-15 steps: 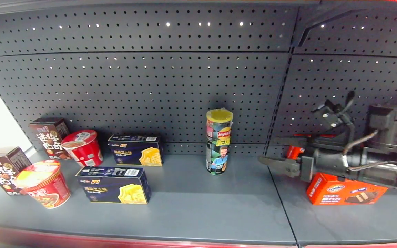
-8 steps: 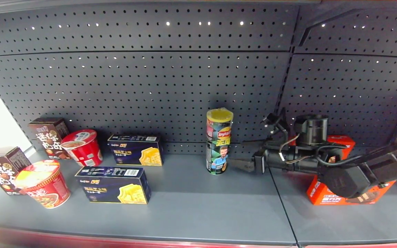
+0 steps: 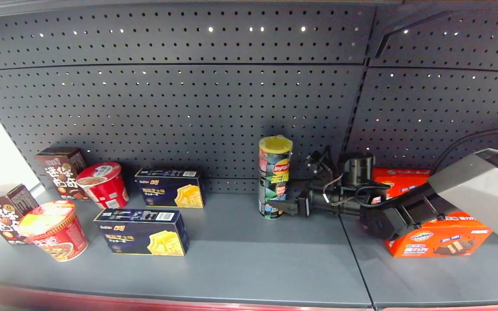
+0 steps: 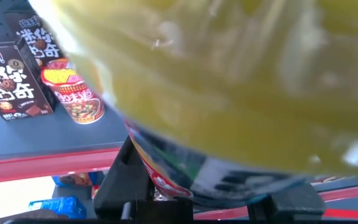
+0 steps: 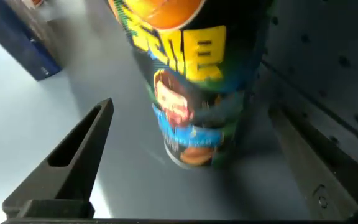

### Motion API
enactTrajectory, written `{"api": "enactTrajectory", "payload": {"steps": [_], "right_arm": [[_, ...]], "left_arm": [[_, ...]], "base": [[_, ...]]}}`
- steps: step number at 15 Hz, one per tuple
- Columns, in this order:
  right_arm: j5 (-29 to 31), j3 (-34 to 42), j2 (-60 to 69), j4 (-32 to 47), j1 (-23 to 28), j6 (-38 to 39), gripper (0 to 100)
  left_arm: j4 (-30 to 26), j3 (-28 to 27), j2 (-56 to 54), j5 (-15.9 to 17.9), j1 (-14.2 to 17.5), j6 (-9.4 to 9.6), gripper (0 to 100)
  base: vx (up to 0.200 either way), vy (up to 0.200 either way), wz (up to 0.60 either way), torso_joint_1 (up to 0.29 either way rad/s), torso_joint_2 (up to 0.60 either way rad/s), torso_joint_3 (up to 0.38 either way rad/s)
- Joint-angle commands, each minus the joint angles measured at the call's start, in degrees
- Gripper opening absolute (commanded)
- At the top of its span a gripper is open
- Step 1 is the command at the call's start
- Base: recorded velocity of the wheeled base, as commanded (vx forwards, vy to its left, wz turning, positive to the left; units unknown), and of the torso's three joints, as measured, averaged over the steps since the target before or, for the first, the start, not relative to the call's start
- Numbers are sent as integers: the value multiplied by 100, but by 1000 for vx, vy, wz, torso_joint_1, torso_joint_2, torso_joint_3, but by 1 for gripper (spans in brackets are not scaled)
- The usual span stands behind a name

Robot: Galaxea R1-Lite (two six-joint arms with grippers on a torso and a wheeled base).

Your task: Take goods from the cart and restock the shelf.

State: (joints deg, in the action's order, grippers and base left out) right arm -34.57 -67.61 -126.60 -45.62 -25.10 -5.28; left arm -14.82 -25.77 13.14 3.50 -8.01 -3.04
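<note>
- The right gripper (image 3: 282,202) is reaching in with its jaws spread, one on each side of the chip can (image 3: 275,177), low on its body. Neither jaw is visibly touching it.
- The chip can is standing upright on the shelf (image 3: 240,259), close to the pegboard back. Orange boxes (image 3: 443,237) are lying on the gripper's side of the can, and blue boxes (image 3: 169,188) and noodle cups (image 3: 102,183) on the other side.
- The left gripper (image 4: 197,199) is pinching a second can (image 4: 229,74) with a yellow lid, out past the shelf's front edge and well apart from the chip can.
- Risk: the chip can is tall and narrow, so a jaw meeting it first could be tipping or shoving it. A low grip could be leaving it top-heavy.
- The chip can's label is showing bold yellow characters, a round red-and-yellow logo and a bearded face.
</note>
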Motion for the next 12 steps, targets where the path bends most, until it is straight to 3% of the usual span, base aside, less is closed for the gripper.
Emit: {"api": "enactTrajectory", "payload": {"steps": [1,7,9,10,12], "right_arm": [[-6,-244,-260,0,-48,62,100],[56,-973,-902,0,-162,106,100],[38,-1053,-1051,-255,-276,466,100],[65,-1053,-1113,-492,-311,598,0],[407,-991,-1042,-580,-426,748,0]], "left_arm": [[6,37,4,2,1,5,0],[-3,19,4,-7,10,-4,0],[-3,63,4,-7,10,5,0],[-3,81,4,-7,10,-4,0],[-3,169,-13,-7,10,5,0]], "base": [[0,0,0,0,0,0],[0,0,0,0,0,0],[0,0,0,0,0,0],[0,0,0,0,0,0],[0,0,0,0,0,0]]}}
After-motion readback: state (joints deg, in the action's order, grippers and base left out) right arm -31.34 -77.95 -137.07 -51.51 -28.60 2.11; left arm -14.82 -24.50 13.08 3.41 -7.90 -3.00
